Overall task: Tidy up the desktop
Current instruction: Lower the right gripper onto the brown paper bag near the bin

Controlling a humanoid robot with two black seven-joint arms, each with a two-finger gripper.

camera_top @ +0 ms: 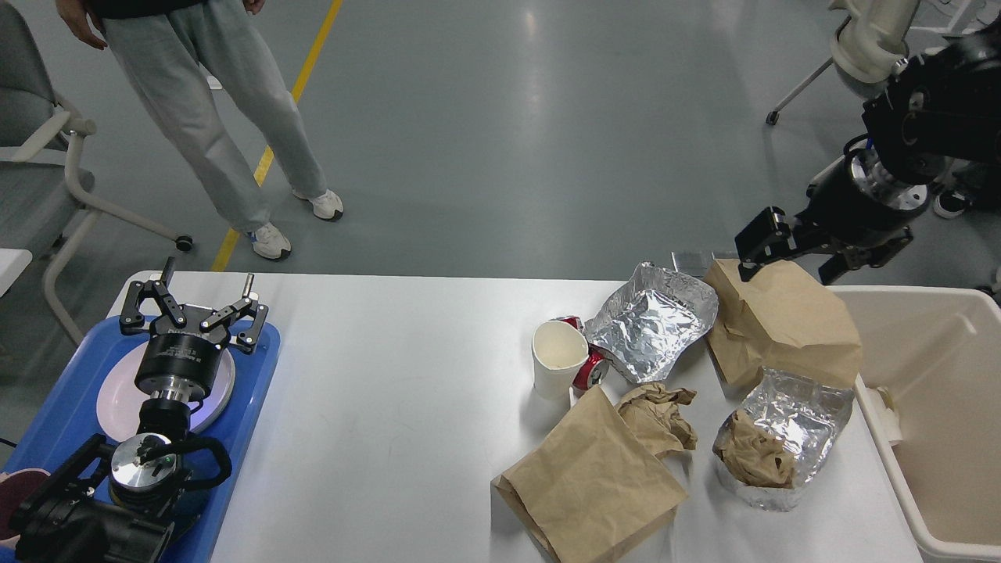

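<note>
At far left a blue tray point(258, 375) holds a white plate point(117, 403). The left gripper point(191, 306) hovers above it, fingers spread and empty. The white desktop point(391, 375) stretches right, bare until a paper cup point(557, 360) touching a red can point(590, 369), an open foil container point(653, 320), two brown paper bags point(598, 477) point(782, 320), crumpled paper point(657, 414) and a foil tray point(790, 434) stuffed with paper. The right gripper point(790, 254) hangs above the far bag, fingers parted, holding nothing. A cream bin point(938, 313) stands at the right edge.
</note>
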